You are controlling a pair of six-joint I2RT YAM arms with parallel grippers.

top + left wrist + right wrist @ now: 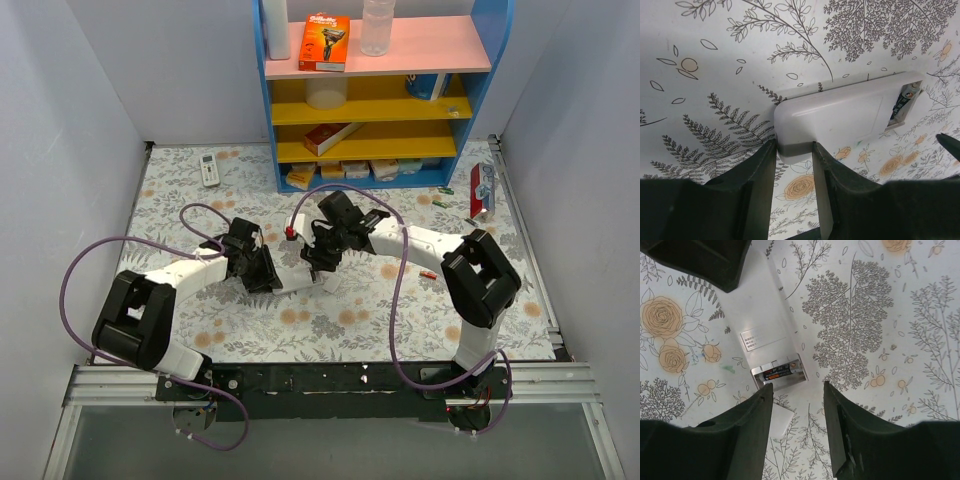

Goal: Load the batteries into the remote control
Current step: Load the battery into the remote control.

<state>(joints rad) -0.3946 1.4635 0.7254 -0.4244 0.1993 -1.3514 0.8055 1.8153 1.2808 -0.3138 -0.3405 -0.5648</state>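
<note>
The white remote control [835, 117] lies back up on the flowered table cloth, its battery compartment [782, 375] uncovered at one end. One battery [781, 371] with a dark and red jacket lies in the compartment's far slot; the near slot looks empty. My left gripper [794, 147] is shut on the remote's other end, seen in the top view [262, 272]. My right gripper [797, 390] is open and empty, just above the compartment end, seen in the top view [318, 262]. A small red cell [428, 273] lies on the cloth left of my right elbow.
A small white cover piece [780, 420] lies beside the compartment end. A smaller white remote with buttons [209, 168] lies at the back left. A blue shelf unit [375, 90] with boxes stands at the back. Small items [441, 190] lie near its foot.
</note>
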